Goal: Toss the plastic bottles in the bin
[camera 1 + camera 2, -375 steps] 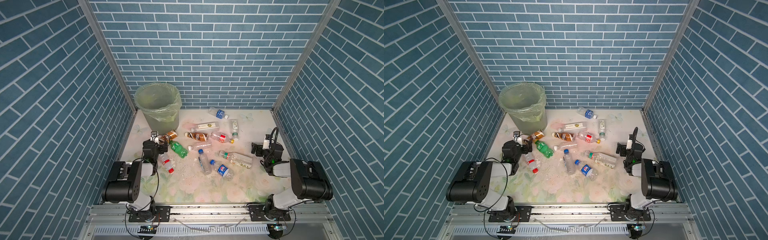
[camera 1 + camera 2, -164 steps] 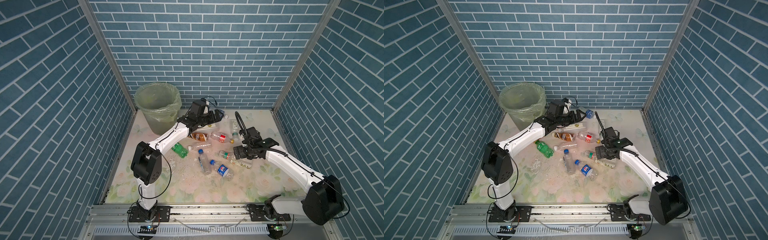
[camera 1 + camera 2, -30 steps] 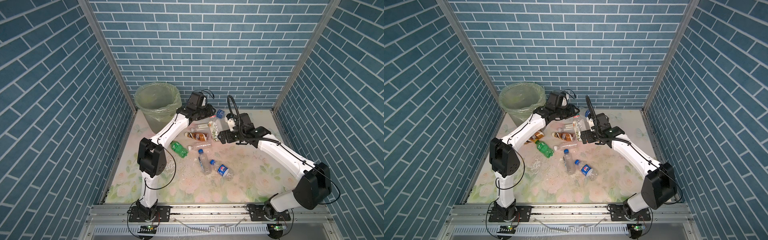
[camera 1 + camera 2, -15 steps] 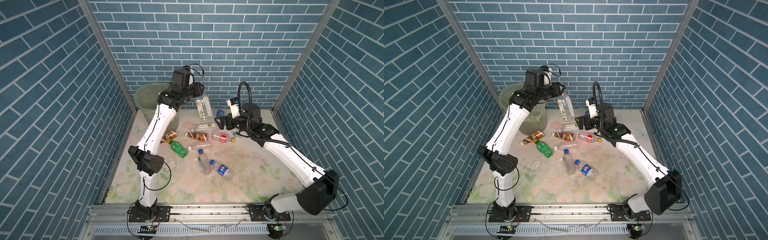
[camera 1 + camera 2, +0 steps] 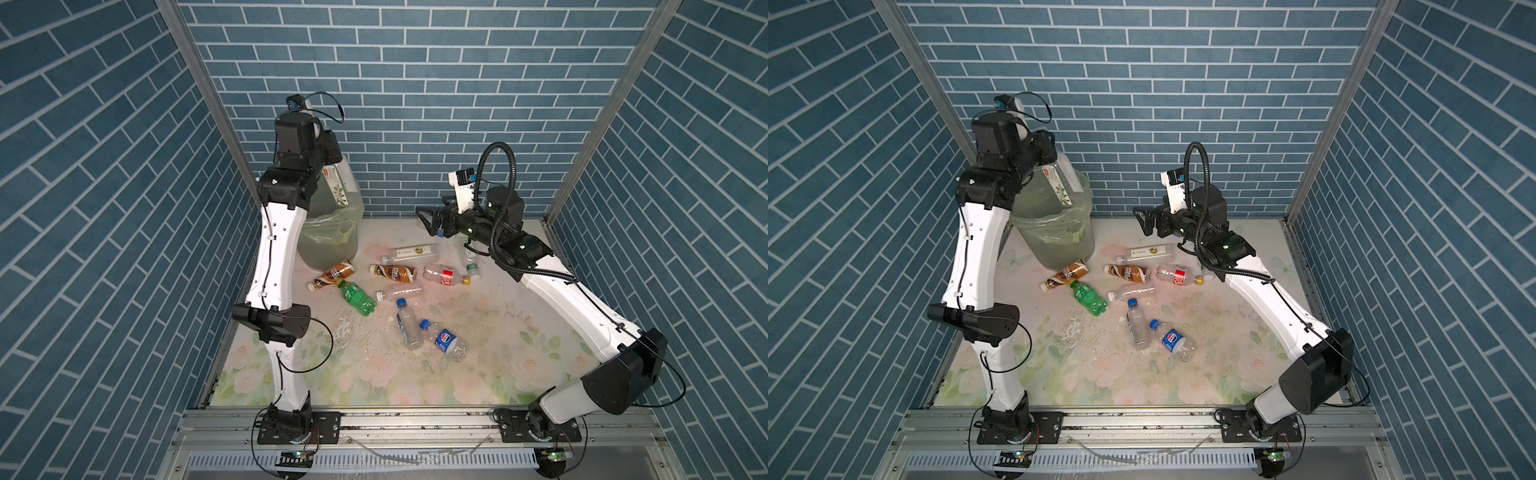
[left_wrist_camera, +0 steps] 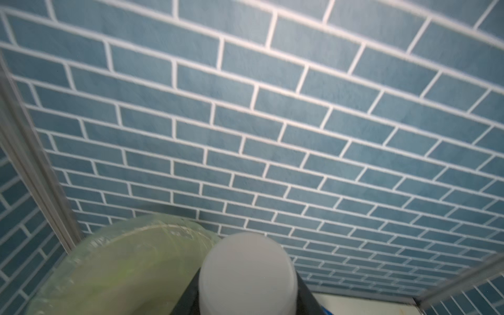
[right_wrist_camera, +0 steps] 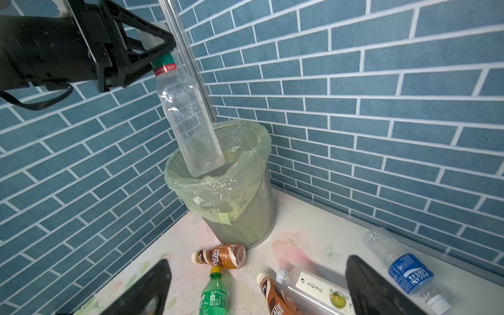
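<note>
**A:** Where is your right gripper (image 5: 428,220)?

**B:** It's raised off the table (image 5: 498,332), with its jaws spread as wide as they go and nothing between them. The white-labelled bottle (image 5: 411,251) lies just below it. The blue-labelled bottle (image 7: 409,272) lies beside it, along the back wall (image 5: 415,124).

**A:** And a little farther out?

**B:** Back along your right arm (image 5: 561,299), a brown-labelled bottle (image 5: 392,272) lies just beside the white-labelled one. The red-labelled bottle (image 5: 442,275) is next to that, and a crushed clear bottle (image 5: 399,291) lies a bit beyond. Ahead of the spread fingers are the green bottle (image 5: 355,297) and a second brown bottle (image 5: 332,274), which lies just beside the foot of the bin. Well behind the gripper, a plain blue-capped bottle (image 5: 407,328) and a blue-logo bottle (image 5: 444,343) lie near each other.

**A:** And the bin itself?

**B:** The bin (image 5: 332,245) stands farthest ahead of your right gripper, in the corner, with its bag (image 7: 218,196) folded over the rim. Your left gripper (image 7: 161,50) is above it, clamped on the neck of a clear bottle (image 7: 188,120). That bottle hangs base down and tilted, with its base over the bin's mouth at about rim level. You can't tell from here whether it touches the bag.
</note>
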`<action>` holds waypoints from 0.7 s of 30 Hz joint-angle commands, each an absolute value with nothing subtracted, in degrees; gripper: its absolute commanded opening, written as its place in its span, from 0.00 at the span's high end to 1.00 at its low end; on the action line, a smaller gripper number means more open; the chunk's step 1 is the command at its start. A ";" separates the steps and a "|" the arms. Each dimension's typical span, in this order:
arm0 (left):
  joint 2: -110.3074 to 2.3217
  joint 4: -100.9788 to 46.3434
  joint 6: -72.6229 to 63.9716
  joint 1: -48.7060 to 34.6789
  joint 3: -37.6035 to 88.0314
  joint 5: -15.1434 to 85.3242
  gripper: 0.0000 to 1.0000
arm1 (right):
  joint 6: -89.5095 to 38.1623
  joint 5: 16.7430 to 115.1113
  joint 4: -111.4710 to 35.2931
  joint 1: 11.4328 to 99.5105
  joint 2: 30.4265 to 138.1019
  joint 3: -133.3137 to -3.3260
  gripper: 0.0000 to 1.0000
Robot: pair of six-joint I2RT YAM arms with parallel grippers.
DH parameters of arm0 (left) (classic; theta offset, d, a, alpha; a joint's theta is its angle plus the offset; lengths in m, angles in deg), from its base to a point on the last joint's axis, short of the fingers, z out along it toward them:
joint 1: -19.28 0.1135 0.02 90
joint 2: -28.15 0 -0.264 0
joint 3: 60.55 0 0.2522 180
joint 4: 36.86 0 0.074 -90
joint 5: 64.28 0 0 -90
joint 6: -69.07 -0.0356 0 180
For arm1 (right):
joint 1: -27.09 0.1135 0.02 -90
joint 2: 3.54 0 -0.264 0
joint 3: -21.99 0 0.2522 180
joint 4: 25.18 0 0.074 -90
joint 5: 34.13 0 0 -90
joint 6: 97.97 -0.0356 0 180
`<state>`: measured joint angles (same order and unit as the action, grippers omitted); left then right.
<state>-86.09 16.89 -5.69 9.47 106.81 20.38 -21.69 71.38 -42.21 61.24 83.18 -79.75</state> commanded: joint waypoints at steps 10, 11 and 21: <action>-72.56 -2.09 -16.46 10.14 96.76 11.52 0.71 | -25.19 71.43 -41.49 61.93 84.77 -79.66 0.01; -73.17 -1.71 -16.45 10.21 96.38 11.10 0.71 | -25.33 71.37 -41.64 61.88 84.93 -79.50 0.01; -83.63 14.58 -6.10 14.55 98.71 14.42 0.01 | -25.03 70.73 -44.18 62.03 84.11 -78.12 0.01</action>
